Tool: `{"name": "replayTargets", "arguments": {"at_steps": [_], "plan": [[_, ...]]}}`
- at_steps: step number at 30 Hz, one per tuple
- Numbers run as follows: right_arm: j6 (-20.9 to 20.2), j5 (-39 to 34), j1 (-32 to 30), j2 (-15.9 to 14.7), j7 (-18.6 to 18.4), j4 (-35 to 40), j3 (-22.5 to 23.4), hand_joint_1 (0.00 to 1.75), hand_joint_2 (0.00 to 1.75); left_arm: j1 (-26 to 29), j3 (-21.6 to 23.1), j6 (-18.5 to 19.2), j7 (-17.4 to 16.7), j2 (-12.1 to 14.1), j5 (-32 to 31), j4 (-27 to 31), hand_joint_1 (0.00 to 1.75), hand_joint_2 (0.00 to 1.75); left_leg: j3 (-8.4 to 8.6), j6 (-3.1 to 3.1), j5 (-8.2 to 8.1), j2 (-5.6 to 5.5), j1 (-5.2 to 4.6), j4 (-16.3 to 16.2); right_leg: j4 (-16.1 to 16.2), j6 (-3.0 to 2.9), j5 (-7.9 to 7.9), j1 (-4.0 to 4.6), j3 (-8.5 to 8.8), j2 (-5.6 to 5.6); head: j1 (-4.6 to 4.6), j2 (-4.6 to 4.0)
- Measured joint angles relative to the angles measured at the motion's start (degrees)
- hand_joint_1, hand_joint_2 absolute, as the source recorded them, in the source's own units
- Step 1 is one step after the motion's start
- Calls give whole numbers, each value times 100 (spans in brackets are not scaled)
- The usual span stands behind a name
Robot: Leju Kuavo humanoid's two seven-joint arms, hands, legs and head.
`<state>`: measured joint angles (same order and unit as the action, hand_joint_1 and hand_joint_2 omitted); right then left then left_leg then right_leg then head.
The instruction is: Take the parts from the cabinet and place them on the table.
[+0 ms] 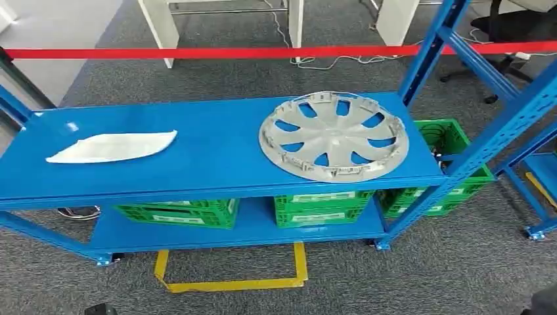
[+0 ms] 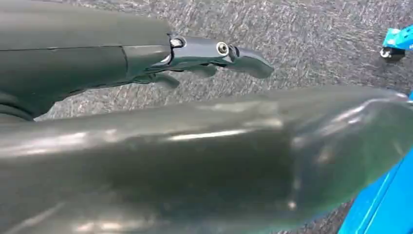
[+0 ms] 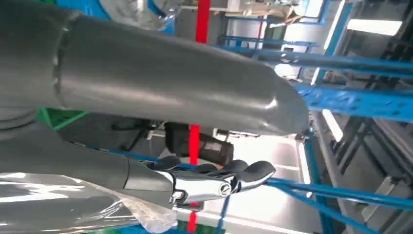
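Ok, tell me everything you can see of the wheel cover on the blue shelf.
The wheel cover is a round, silver-grey disc that looks like plastic, with broad spokes fanning from a solid centre and openings between them showing the blue beneath. Small clips or tabs stud its rim. It lies flat on the right end of the top blue shelf, its edge near the shelf's front and right edges. Nothing else touches it; the white curved part lies well apart, toward the left end.

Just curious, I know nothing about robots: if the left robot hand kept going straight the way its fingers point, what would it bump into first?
Probably the grey carpet. The left robot hand holds nothing and nothing lies between, though depth is unclear.
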<state>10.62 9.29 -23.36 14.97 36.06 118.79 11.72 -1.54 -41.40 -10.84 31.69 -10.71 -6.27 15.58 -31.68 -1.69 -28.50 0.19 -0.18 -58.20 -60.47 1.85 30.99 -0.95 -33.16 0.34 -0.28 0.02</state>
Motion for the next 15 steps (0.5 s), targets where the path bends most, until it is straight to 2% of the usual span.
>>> {"name": "replayTargets", "arguments": {"at_steps": [1, 3, 4, 5, 6, 7, 8, 9, 10, 11, 13, 15], "plan": [[-11, -2, 2, -2, -6, 9, -2, 0, 0, -13, -7, 2, 0, 0, -4, 0, 0, 0, 1, -29, 17, -1, 5, 13, -246, 9, 184, 7, -112, -4, 22, 0], [-33, -7, -3, -22, -48, 9, -13, 0, 0, -7, -17, 7, -22, -7, -18, -2, 0, 0, -11, -36, 19, 2, -6, 11, -1104, 49, 597, 4, -504, -5, 22, 0], [-46, -20, -18, -22, -61, 9, -20, 0, 0, -5, -20, 11, -31, -9, -26, -4, 0, 0, -15, -36, 19, 9, -13, 9, -1473, 63, 720, 5, -683, -6, 22, 0], [-59, -24, -34, -33, -72, 9, -20, 0, 0, -6, -26, 11, -33, -11, -26, -4, 0, 0, -13, -36, 19, 10, -18, 6, -1610, 73, 695, 7, -758, -6, 26, 0], [-81, -22, -50, -48, -87, 9, -20, 0, 0, -7, -39, 11, -44, -13, -26, -4, 0, 0, -4, -35, 18, 8, -19, 6, -1462, 71, 528, 7, -681, -7, 22, 0], [-105, -13, -61, -59, -90, 9, -22, 0, 0, -8, -59, 11, -55, -17, -26, -4, 0, 0, 9, -35, 16, 7, -19, 5, -1054, 65, 272, 6, -480, -8, 26, 0], [-113, 9, -68, -70, -94, 9, -24, 0, 0, -8, -72, 4, -81, -20, -26, -4, 0, 0, 27, -27, 6, 6, -19, 2, -485, 49, -8, 6, -194, -18, 26, 0], [-116, 24, -70, -72, -98, 13, -28, 0, 0, -7, -81, 4, -85, -26, -26, -4, 0, 0, 36, -10, -6, 6, -22, -8, 10, 22, -175, 7, 50, -39, 28, 0], [-122, 33, -65, -77, -107, 15, -33, 0, 0, -11, -90, 0, -87, -31, -26, -4, 0, 0, 14, 22, -25, 6, -68, -36, 172, -14, -63, 35, 130, -51, 24, 0], [-122, 37, -74, -76, -103, 31, -42, 0, 0, -14, -103, 2, -90, -33, -28, -4, 0, 0, -7, 43, -20, 4, -56, -45, 177, -62, -96, 31, 160, -35, 11, 0], [-124, 44, -104, -76, -103, 35, -46, 0, 0, -11, -118, 0, -92, -39, -37, -4, 0, 0, -1, 90, 3, 6, -41, -18, 178, -105, -106, 53, 149, -28, 18, 0], [-142, 68, -116, -83, -81, 81, -66, 0, 0, -17, -140, -13, -103, -35, -42, -4, 0, 0, 3, 155, -52, -8, -38, -61, 240, -166, -144, -7, 184, -34, 22, 0]]}}
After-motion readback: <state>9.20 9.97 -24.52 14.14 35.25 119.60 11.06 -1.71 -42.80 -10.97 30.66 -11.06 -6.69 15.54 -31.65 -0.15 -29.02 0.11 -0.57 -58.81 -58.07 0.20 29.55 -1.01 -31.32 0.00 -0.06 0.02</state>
